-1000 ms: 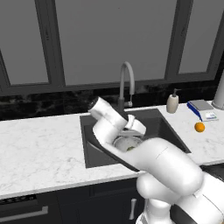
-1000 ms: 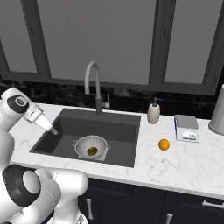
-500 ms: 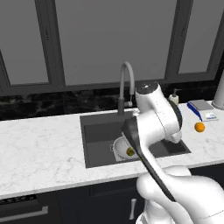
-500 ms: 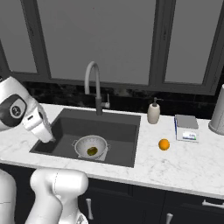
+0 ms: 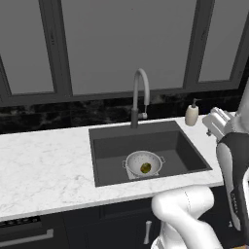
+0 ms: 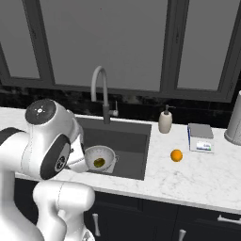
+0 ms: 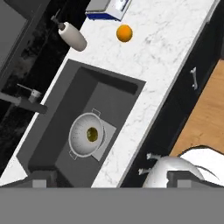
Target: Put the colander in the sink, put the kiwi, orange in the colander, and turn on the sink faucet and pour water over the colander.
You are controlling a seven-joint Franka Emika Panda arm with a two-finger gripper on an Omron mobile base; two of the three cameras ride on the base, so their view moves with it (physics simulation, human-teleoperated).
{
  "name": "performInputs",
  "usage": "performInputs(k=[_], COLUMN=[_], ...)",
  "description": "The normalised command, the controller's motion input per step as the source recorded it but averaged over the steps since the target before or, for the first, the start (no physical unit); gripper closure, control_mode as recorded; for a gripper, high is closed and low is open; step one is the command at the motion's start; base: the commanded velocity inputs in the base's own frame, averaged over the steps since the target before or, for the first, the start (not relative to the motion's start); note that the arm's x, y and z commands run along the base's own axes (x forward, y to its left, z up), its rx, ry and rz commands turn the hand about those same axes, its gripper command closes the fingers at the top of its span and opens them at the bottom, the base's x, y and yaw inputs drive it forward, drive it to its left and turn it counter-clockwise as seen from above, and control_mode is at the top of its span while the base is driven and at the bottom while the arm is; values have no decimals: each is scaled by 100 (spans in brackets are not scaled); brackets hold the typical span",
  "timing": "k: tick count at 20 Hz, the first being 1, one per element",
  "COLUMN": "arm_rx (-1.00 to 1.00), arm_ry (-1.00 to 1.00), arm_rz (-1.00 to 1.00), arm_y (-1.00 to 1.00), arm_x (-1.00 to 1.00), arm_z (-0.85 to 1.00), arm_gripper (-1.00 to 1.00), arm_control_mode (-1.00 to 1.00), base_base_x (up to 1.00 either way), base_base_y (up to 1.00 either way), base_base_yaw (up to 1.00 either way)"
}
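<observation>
Hand view looks down with the gripper [image 7: 109, 178] spread wide, holding nothing. Colander [image 7: 86, 135] sits on the sink [image 7: 57, 131] floor over the drain plate, kiwi [image 7: 92, 134] inside. Orange [image 7: 124, 33] lies on the counter [image 7: 170, 39] at 1 o'clock from the colander, well apart, near the faucet [image 5: 139, 97] side's soap dispenser [image 7: 72, 36].

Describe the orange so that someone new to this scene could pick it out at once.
Start at the dark sink in the white marble counter and move right past the beige soap dispenser. The orange sits alone on the counter, in front of a small blue-and-white box. It is the only bright orange ball there.
</observation>
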Motion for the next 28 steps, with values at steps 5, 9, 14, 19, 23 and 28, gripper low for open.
performInputs(k=[5, 9, 14, 19, 23, 28], arm_rx=[-1, -9, -13, 0, 0, -7], arm_ry=[-4, 11, 25, 2, 0, 4], arm_rz=[0, 0, 6, 13, 19, 27], arm_y=[-100, -89, -79, -48, -22, -3], arm_x=[0, 1, 21, 43, 45, 68], arm_z=[43, 1, -10, -36, -47, -54], arm_gripper=[-100, -100, -100, -100, -100, -100], arm_control_mode=[-100, -100, -100, -100, -100, -100], base_base_x=[0, 0, 0, 0, 0, 0], base_base_y=[0, 0, 0, 0, 0, 0], base_base_yaw=[0, 0, 0, 0, 0, 0])
